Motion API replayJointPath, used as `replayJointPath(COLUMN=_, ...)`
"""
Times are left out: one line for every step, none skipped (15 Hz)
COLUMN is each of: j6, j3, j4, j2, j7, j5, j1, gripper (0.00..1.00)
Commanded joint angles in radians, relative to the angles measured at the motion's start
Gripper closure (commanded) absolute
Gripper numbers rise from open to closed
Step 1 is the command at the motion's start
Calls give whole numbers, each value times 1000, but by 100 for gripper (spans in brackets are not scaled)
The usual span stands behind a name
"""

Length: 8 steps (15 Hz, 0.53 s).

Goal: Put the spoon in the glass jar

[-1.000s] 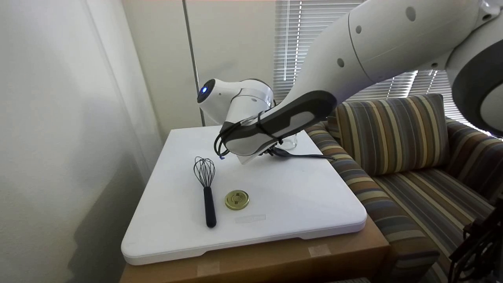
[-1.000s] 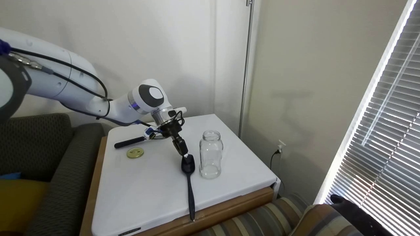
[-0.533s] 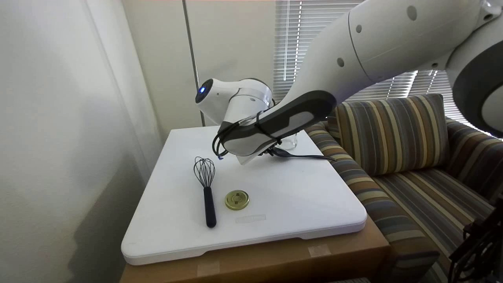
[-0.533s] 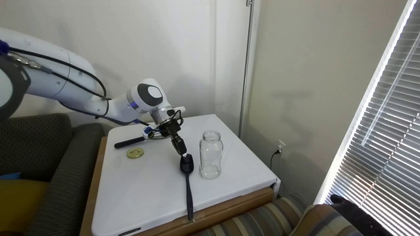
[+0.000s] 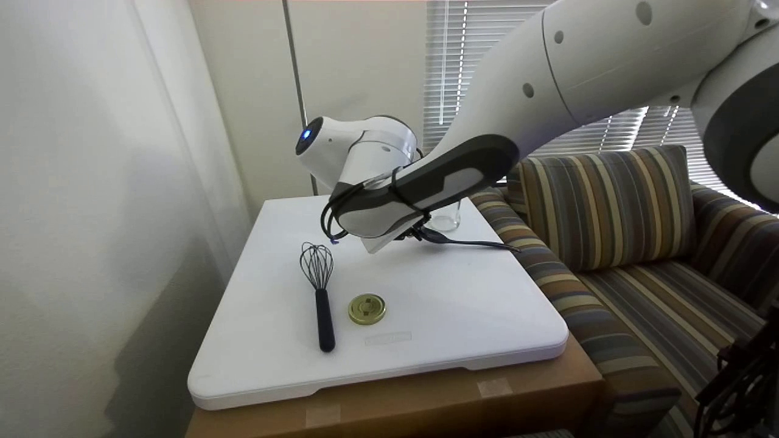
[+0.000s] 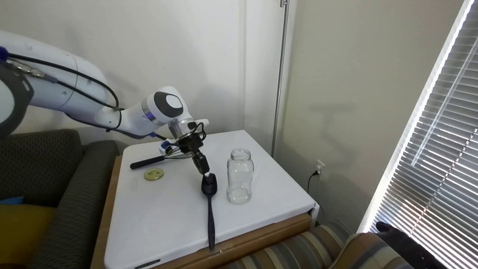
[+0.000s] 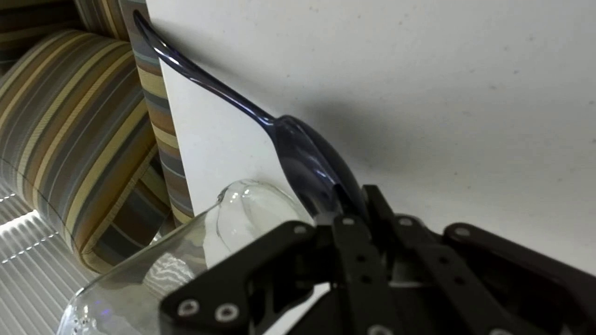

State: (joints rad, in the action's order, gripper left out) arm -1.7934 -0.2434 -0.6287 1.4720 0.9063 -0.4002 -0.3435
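In an exterior view, the gripper (image 6: 206,174) is clamped on the bowl tip of the spoon (image 6: 210,218), whose handle projects past the edge of the worktop (image 6: 160,216). The glass jar (image 6: 240,175) stands upright just beside the spoon, mouth uncovered; nothing shows inside it. Step in hand, as judged: lift and turn the spoon. Raise it well above the jar's mouth before travelling sideways, then point the handle down and insert that end first.

In an exterior view, the robot arm (image 5: 517,109) covers most of the gripper and the upper part of the jar. The whisk (image 5: 322,298) and gold-coloured disc (image 5: 367,309) lie on the worktop, apart from the spoon.

In the wrist view, the fingers (image 7: 352,242) pinch the bowl's rim; a shadow (image 7: 354,130) set off from the bowl suggests clearance. The long handle will probably droop or pivot: rotate slowly.
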Motion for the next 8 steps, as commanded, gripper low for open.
replayJointPath(j6=37, j3=13, j4=41, j2=0, j7=-41, j5=9, j1=10, gripper=98)
replayJointPath(j6=23, j3=10, j4=10, j2=-22, j7=-42, j5=6, j1=7, gripper=98)
replayJointPath(j6=17, j3=13, j4=13, j2=-26, j7=-55, j5=7, j1=10, gripper=98)
replayJointPath(j6=15, j3=13, j4=14, j2=-29, j7=-62, j5=7, j1=10, gripper=98)
replayJointPath(j6=0, j3=19, j4=14, j2=-37, j7=-88, j5=9, j1=15, gripper=98)
replayJointPath(j6=-15, j3=23, j4=14, j2=-43, j7=-111, j5=10, j1=19, gripper=98)
replayJointPath(j6=-16, j3=21, j4=13, j2=-51, j7=-123, j5=9, j1=18, gripper=98)
replayJointPath(j6=-25, j3=23, j4=12, j2=-59, j7=-143, j5=10, j1=20, gripper=98)
